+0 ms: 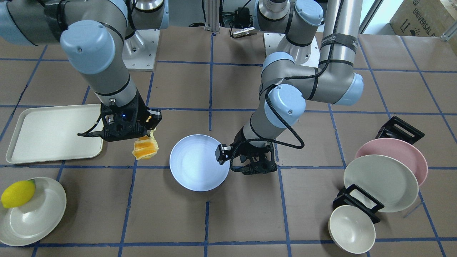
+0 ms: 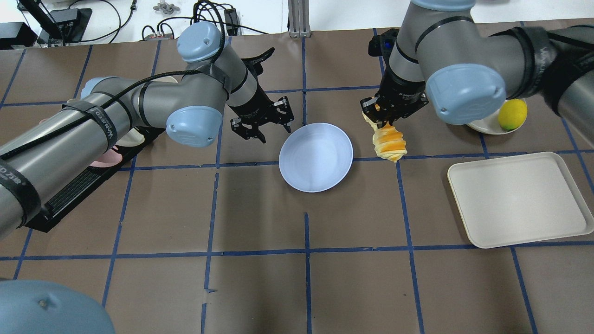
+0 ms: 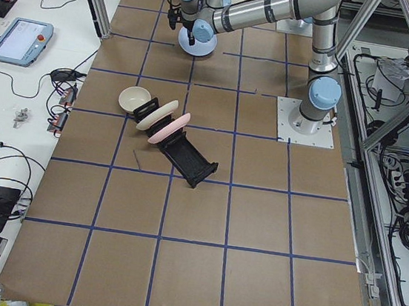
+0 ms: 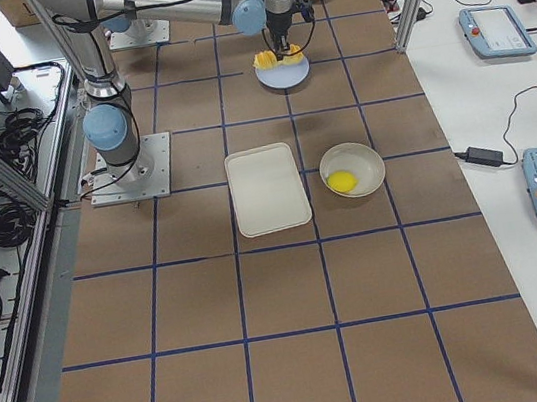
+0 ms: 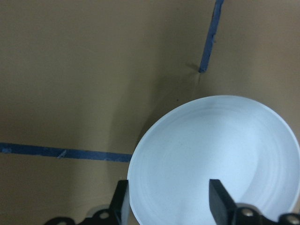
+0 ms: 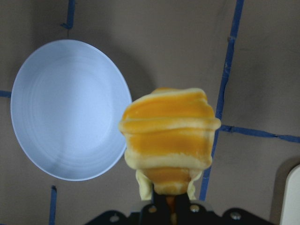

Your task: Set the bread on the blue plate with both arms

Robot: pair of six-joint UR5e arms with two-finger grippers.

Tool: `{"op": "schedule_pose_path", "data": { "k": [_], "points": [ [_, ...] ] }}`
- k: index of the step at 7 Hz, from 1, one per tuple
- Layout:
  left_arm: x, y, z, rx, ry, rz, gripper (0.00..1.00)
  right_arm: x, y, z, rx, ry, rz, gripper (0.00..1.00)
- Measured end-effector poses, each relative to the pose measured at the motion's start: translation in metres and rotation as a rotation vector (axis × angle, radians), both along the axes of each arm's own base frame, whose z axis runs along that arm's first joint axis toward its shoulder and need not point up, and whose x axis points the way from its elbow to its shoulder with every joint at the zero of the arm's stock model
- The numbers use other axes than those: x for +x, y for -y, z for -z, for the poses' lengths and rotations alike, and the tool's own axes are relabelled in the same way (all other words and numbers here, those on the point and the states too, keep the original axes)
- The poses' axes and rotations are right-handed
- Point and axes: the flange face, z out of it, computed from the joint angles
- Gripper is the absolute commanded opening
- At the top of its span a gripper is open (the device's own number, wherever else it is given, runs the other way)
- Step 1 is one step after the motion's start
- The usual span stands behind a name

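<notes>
We see a brown surface point(image 2: 260, 287) ruled into squares by blue tape. On it the blue plate point(image 2: 316, 157) lies between the two pincers, one edge of its rim under the spread fingers of the left pincer point(image 2: 274, 126) and the opposite edge just beside the right pincer point(image 2: 383, 121). Past the right pincer, away from the plate, lie a cream tray point(image 2: 519, 199) and a cream dish point(image 1: 39, 217); well beyond the left pincer stands a black rack point(image 2: 69, 195), a small cream bowl point(image 1: 351, 228) sitting upright by its end.
</notes>
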Motion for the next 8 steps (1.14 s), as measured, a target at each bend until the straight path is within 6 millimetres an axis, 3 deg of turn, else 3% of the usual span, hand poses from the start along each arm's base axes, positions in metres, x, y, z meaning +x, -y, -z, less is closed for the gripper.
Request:
{"op": "schedule_pose_path", "data": {
  "k": [1,3,4,6,8],
  "points": [
    [0.03,0.009,-0.006,0.028,0.007,0.043,1.0,0.018,0.006,0.013,-0.018,0.003,0.015,0.05],
    [0.114,0.025,-0.037,0.071,0.098,0.177,1.0,0.062,0.016,0.048,-0.047,0.011,0.019,0.06],
    [0.153,0.032,-0.067,0.109,0.167,0.221,1.0,0.08,0.023,0.079,-0.054,0.016,0.035,0.06],
    [0.205,0.038,-0.159,0.195,0.186,0.233,1.0,0.107,0.026,0.135,-0.052,0.013,0.021,0.06],
    [0.229,0.027,-0.237,0.193,0.182,0.242,1.0,0.116,0.021,0.152,-0.021,0.006,0.008,0.06]
  ]
}}
